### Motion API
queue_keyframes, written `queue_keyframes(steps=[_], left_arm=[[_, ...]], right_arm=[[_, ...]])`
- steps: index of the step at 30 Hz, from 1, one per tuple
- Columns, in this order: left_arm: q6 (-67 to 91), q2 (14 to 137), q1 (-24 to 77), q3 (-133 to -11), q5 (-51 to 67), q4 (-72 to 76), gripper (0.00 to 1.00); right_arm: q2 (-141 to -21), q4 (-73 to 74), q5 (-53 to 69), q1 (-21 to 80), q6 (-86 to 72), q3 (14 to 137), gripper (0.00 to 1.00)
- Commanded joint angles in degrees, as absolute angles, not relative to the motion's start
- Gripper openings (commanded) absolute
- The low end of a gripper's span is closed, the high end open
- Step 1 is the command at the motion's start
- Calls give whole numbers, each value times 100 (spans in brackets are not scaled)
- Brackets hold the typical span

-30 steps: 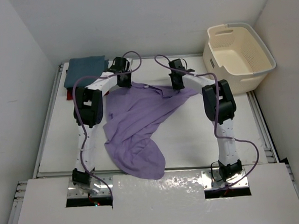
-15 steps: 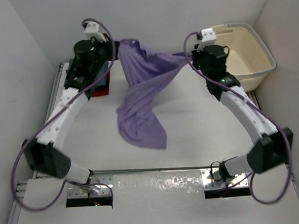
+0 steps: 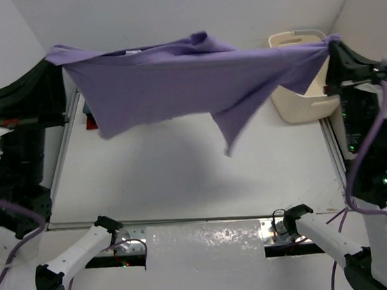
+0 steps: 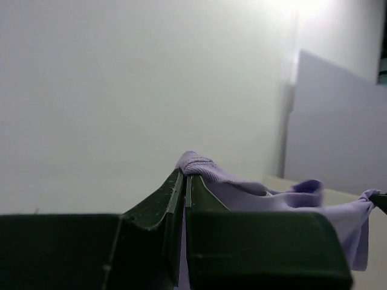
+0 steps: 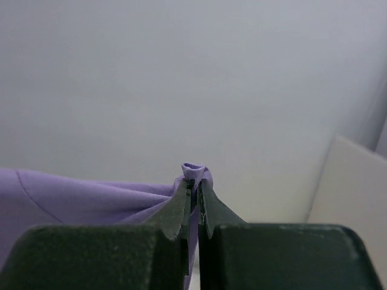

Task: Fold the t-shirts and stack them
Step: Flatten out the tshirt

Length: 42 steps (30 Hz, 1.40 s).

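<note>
A lavender-purple t-shirt (image 3: pixel 176 74) hangs in the air, stretched wide between two robot arms above a white counter (image 3: pixel 183 185). A cream laundry basket (image 3: pixel 306 104) sits at the counter's far right corner.

The right tool (image 5: pixel 193 188) is on the basket side. It is pinched narrow on a bunched corner of the shirt, and a small fold of cloth pokes up past its fingertips. In the overhead view this grip lines up with the basket's right rim, and the cloth crosses in front of the upper part of the basket.

The left tool (image 4: pixel 185 181) is at the shirt's other end, well away from the basket. It is also closed narrow on a gathered corner of cloth.

The shirt's top edge runs roughly level away from the basket, with a small hump near the middle. A pointed flap hangs lowest, just to the left of the basket.

A sliver of red cloth (image 3: pixel 91 123) lies on the counter's far side, opposite the basket and below the shirt's left end.
</note>
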State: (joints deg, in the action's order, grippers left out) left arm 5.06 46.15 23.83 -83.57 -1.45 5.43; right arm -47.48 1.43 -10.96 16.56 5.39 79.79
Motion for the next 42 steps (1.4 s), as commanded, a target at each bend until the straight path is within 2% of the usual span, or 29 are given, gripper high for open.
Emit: queue_keyframes(steps=[1, 6, 11, 14, 17, 20, 23, 24, 28, 29, 30, 31, 32, 33, 34, 35, 42], left_arm=[[378, 4702, 2382, -9032, 562, 643, 0], [299, 4781, 2382, -9597, 466, 326, 0], [263, 4869, 2382, -9362, -43, 290, 0], [368, 5193, 2382, -8870, -806, 387, 0], [736, 5711, 2373, -8220, -2071, 334, 0], [1325, 6291, 2268, -7368, -2917, 150, 0], [1985, 7020, 2022, -6541, -2831, 71, 0], [2186, 7510, 1969, -6391, -2830, -112, 0], [2407, 8898, 1916, -6994, -2987, -1131, 0], [2460, 9164, 1899, -7257, -3101, -1438, 2], [2478, 9532, 1898, -7651, -3329, -1903, 15], [2496, 9632, 1898, -7777, -3375, -2046, 27], [2487, 9694, 1890, -7865, -3253, -2100, 52], [2461, 9686, 1898, -7849, -3148, -2040, 62], [2383, 9642, 1898, -7814, -2981, -1943, 77], [2338, 9598, 1898, -7770, -2675, -1777, 99], [1943, 9806, 1898, -7812, -1249, -1126, 100]], right_arm=[[-4658, 299, -1064, 1635, 984, 8612, 0], [-4772, 308, -975, 1643, 1116, 9289, 0], [-5342, 308, -1397, 1635, 1336, 9440, 0], [-5668, 124, -1686, 1635, 1432, 9142, 0], [-6335, -139, -1845, 1626, 1450, 8563, 0], [-7328, -298, -1662, 1547, 1258, 8227, 0], [-8513, -658, -1092, 1328, 986, 8060, 0], [-9239, -624, -907, 1258, 984, 8155, 0], [-10936, -405, -475, 1248, 844, 9031, 0], [-11221, -30, -379, 1248, 731, 9253, 7], [-11459, 261, -204, 1248, 712, 9429, 14], [-11644, 438, -150, 1248, 651, 9587, 28], [-11863, 770, -71, 1248, 607, 9745, 64], [-11883, 869, -27, 1248, 589, 9756, 80], [-11857, 905, -26, 1248, 545, 9695, 90], [-11674, 888, 8, 1248, 458, 9451, 98], [-9988, 1116, -394, 1248, -904, 7499, 99]])
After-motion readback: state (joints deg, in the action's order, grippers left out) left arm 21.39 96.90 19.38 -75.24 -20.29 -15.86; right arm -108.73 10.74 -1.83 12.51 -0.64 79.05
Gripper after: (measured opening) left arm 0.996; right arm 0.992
